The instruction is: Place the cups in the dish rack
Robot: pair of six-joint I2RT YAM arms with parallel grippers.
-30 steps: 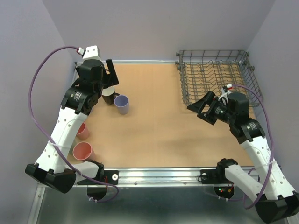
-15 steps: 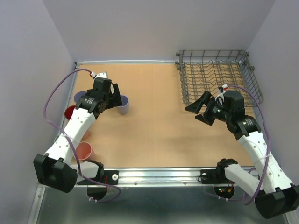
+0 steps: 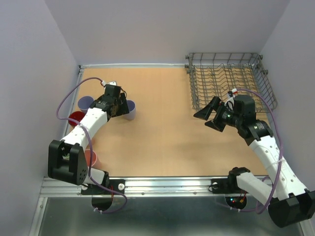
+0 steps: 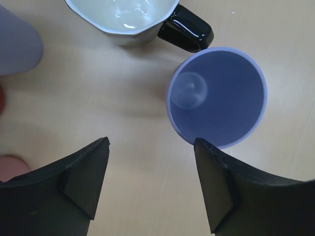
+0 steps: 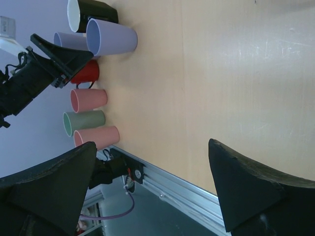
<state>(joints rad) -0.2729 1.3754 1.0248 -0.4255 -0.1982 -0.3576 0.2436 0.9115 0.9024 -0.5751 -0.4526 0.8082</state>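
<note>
A lavender cup (image 4: 216,96) stands upright, seen from above; my left gripper (image 4: 151,145) is open over the table, its right fingertip at that cup's near rim. A black cup (image 4: 128,19) with a white inside and a black handle stands just beyond. In the top view the left gripper (image 3: 120,105) is beside the lavender cup (image 3: 130,110); a second lavender cup (image 3: 85,102), a red cup (image 3: 75,118) and a pink cup (image 3: 92,158) stand along the left edge. My right gripper (image 3: 209,114) is open and empty, in front of the dish rack (image 3: 229,78).
The right wrist view shows the cups along the table's left edge: black (image 5: 93,11), lavender (image 5: 110,38), red (image 5: 86,73), pink (image 5: 88,99), green (image 5: 83,123), pink (image 5: 96,136). The metal front rail (image 3: 162,186) borders the table.
My left arm has swung from the back left corner down and forward to the lavender cup. My right gripper has shifted slightly left.
</note>
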